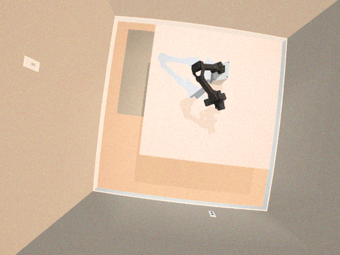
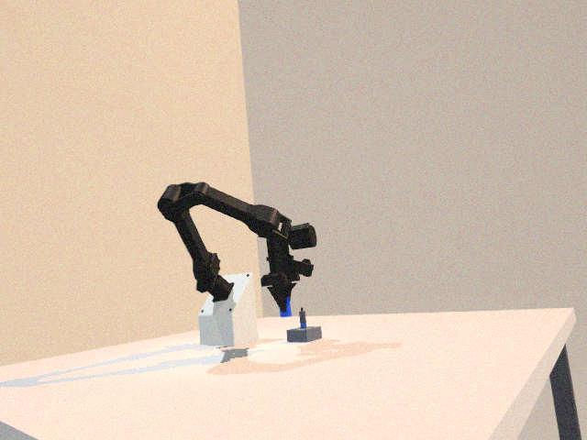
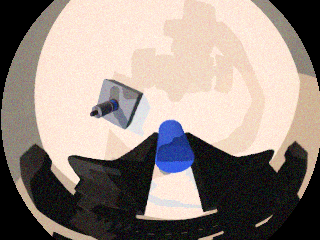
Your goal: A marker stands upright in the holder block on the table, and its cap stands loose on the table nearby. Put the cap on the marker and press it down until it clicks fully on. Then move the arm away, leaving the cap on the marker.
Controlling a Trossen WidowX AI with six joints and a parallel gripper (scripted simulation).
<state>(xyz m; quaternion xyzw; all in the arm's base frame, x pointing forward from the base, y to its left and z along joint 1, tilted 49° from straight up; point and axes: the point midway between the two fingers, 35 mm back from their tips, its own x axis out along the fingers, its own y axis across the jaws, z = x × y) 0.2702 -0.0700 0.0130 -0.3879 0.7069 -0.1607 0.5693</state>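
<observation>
My gripper (image 2: pixel 285 310) (image 3: pixel 173 145) is shut on the blue cap (image 2: pixel 287 313) (image 3: pixel 173 147), which it holds clear above the table, roughly upright. The marker (image 2: pixel 302 318) (image 3: pixel 104 109) is dark with a thin tip and a blue band at its foot. It stands upright and bare in the grey holder block (image 2: pixel 303 334) (image 3: pixel 128 113). In the exterior view the block is to the right of the cap; in the wrist view it is up and to the left of the cap. In the top view the arm hides the cap, marker and block.
The pale table (image 1: pixel 175 137) (image 2: pixel 331 392) carries the arm's white base (image 1: pixel 223 74) (image 2: pixel 217 326), to the left of the block in the exterior view. The arm's shadows fall across the table. The table's right edge shows in the exterior view.
</observation>
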